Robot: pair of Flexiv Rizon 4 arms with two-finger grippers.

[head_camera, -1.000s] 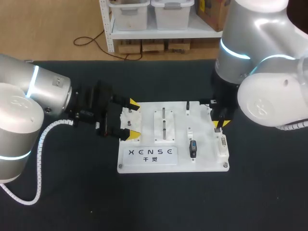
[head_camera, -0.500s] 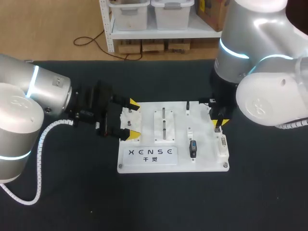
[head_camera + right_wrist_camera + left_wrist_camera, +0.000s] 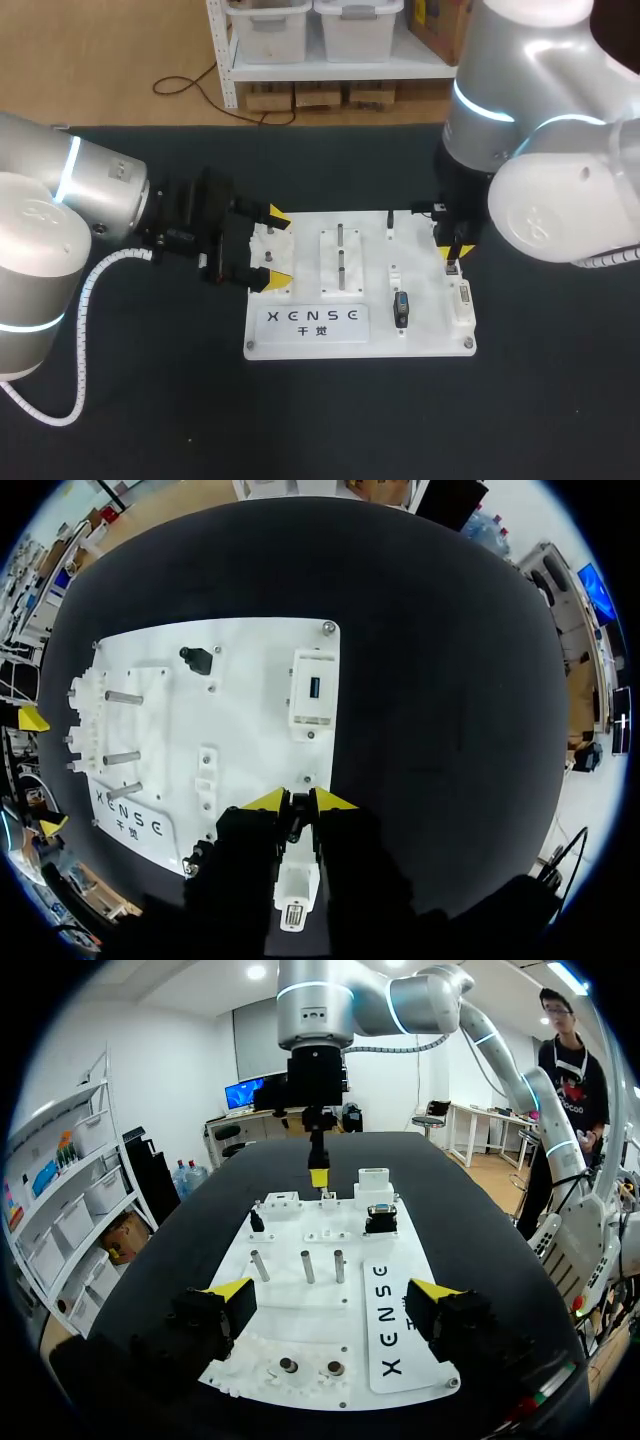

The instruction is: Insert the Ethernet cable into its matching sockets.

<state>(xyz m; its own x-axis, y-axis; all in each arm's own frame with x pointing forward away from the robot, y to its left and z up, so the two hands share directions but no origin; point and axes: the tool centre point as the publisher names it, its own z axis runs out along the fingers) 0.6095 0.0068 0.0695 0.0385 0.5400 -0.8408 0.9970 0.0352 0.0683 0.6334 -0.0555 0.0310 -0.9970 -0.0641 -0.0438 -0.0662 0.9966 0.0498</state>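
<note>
Currently the R gripper [image 3: 298, 802] is nearly closed. Its yellow tips leave only a slim gap, and a small dark plug [image 3: 297, 818] sits pinched in it, w/ both tips against it. It looks like the Ethernet end. Can't tell whether any cable trails from it, since the gripper body hides that part.

The R gripper hangs upright over the right side of the white board [image 3: 430, 335], between two white blocks on the board's right edge. The front socket block [image 3: 463, 300] lies just under and in front of the tips, w/ its opening facing up. The plug is above that block's rear end; can't tell if they touch. The rear block [image 3: 312, 688] has a blue socket and stands apart from the gripper, near the board's rear-right corner.

The L gripper [image 3: 278, 248] is wide open and holds nothing. Its tips straddle the toothed fixture [image 3: 305, 1365] at the board's left end, one by the rear-left corner and the other further to the front. They don't touch the board. The L arm comes in low from the left over the black table [image 3: 150, 420].

Other bits on the board:
- Three metal pegs [image 3: 307, 1265] stand upright in a row mid-board.
- A black connector [image 3: 401, 308] sits in a white holder front of centre-right, apart from both grippers.
- A small black post [image 3: 197, 660] stands near the rear edge.
- A printed label sits at front-left.
</note>
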